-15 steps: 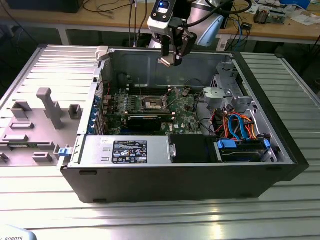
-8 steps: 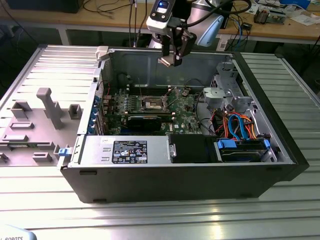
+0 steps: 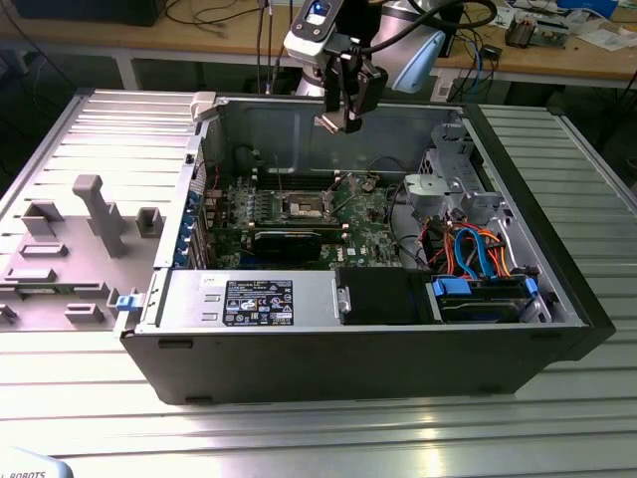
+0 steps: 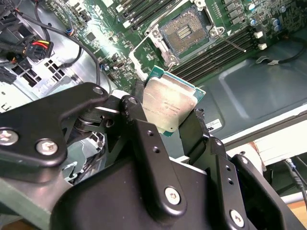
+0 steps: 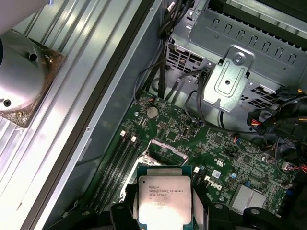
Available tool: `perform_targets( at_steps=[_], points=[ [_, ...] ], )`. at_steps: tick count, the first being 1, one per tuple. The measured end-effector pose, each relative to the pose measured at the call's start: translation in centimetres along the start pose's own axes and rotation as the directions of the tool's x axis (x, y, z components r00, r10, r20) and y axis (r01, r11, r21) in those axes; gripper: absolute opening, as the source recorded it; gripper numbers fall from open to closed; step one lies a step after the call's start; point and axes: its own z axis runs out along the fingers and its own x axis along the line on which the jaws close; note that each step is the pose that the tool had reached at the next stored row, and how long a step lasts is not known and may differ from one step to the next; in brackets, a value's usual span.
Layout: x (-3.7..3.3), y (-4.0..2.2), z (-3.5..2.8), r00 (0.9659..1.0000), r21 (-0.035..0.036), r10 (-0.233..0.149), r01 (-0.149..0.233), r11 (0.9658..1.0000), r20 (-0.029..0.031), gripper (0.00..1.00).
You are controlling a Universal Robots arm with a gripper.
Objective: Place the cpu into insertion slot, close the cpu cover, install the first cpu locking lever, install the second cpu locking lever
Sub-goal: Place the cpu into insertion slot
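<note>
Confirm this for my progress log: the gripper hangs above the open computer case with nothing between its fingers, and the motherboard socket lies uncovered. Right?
Not quite. The gripper is not empty: the second wrist view shows it shut on the cpu. The rest stands: it hangs above the open computer case, and the motherboard socket lies uncovered.

Lab: workbench (image 3: 587,62) w/ cables (image 3: 214,12), open PC case (image 3: 348,363).

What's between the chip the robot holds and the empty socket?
Nothing, just air. In the exterior view the cpu hangs high above the socket, and the gap between them is bare.
</note>
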Motion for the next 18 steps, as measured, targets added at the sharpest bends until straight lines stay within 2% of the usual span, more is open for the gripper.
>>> perform_targets(
  at_steps=[8, 12, 14, 18],
  points=[
    [0.00, 0.00, 0.00, 1.0000, -0.0001, 0.008, -0.008, 1.0000, 0.0007, 0.54],
    [0.00, 0.00, 0.01, 0.9977, -0.0016, 0.068, -0.068, 0.9977, 0.0060, 0.54],
    [0.00, -0.01, 0.00, 0.9934, -0.0028, 0.114, -0.114, 0.9935, 0.0100, 0.54],
    [0.10, -0.18, -0.01, 0.9925, -0.0030, 0.122, -0.122, 0.9925, 0.0108, 0.54]
  ],
)
